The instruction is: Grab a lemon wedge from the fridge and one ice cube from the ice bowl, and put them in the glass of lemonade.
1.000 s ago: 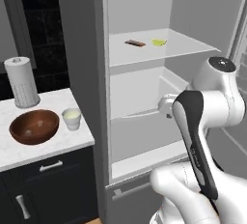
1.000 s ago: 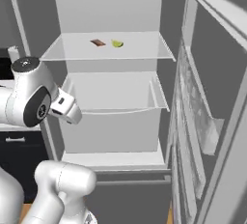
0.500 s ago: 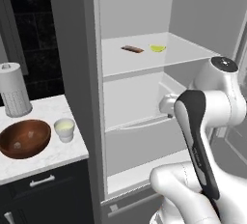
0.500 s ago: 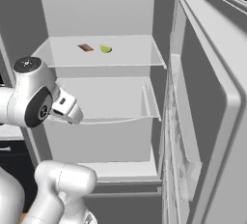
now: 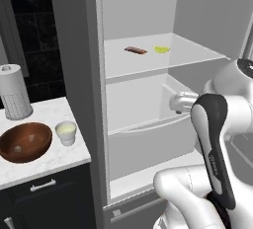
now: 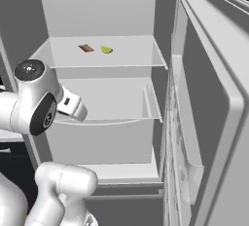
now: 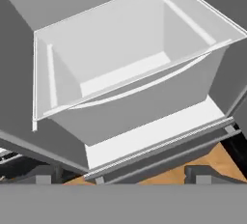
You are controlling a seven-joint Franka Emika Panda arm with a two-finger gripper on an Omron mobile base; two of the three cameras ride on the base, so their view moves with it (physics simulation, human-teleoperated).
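The fridge (image 5: pixel 74 50) stands open, its door (image 6: pixel 214 98) swung out to the right. On its upper white shelf lies the small yellow-green lemon wedge (image 5: pixel 161 49) (image 6: pixel 106 49). On the counter at the left sit the brown ice bowl (image 5: pixel 24 141), with pale cubes in it, and beside it the glass of lemonade (image 5: pixel 65 133). My gripper (image 7: pixel 125 175) is open and holds nothing. It hangs in front of the fridge at drawer height, well below the wedge, and looks down into the empty white drawer (image 7: pixel 125 73).
A thin reddish-brown item (image 5: pixel 135 50) lies just left of the wedge on the same shelf. A white paper-towel roll (image 5: pixel 15 92) stands behind the bowl. The open door closes off the right side. Wooden floor (image 7: pixel 159 177) lies below the fridge.
The whole picture has shifted: the base has driven right and closer to the fridge, so the counter slid left. The arm has shifted slightly, and the gripper stays open.
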